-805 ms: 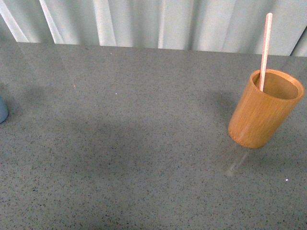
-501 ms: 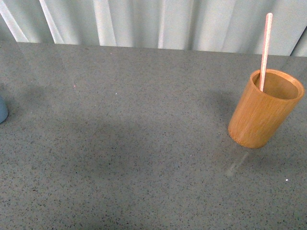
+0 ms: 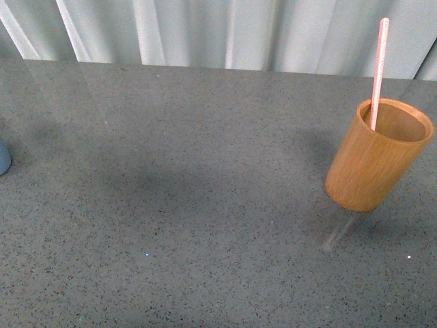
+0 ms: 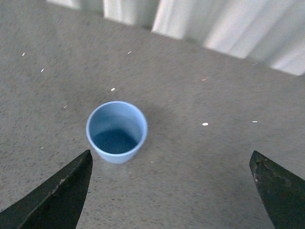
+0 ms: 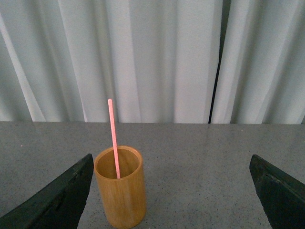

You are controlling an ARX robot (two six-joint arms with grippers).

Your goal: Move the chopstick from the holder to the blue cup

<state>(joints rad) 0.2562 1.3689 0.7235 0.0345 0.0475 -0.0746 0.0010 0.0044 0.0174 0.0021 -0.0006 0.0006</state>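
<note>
Right now the pink chopstick stands in the wooden holder. Its lower end is inside, and most of its length rises above the rim, tilted only slightly. The holder is a plain round tube, upright on the gray speckled desk, on the robot's right side and toward the far edge. A faint pale streak shows on the glossy surface just in front of the holder's base.

The blue cup sits well apart from the holder, far over on the left. In the front view only a sliver of it shows at the picture's edge. The left wrist view shows it whole, upright with its mouth facing up.

The left end effector is spread wide. Its two dark fingers are far apart, with only bare desk between them. The cup lies ahead of it, closer to one finger than the other, and touches neither.

The right end effector is likewise spread wide and grips nothing. The holder and chopstick stand ahead of it, nearer one of its fingers and clear of both.

A pale pleated curtain hangs behind the far edge of the desk and fills the background of the front and right wrist views.
</note>
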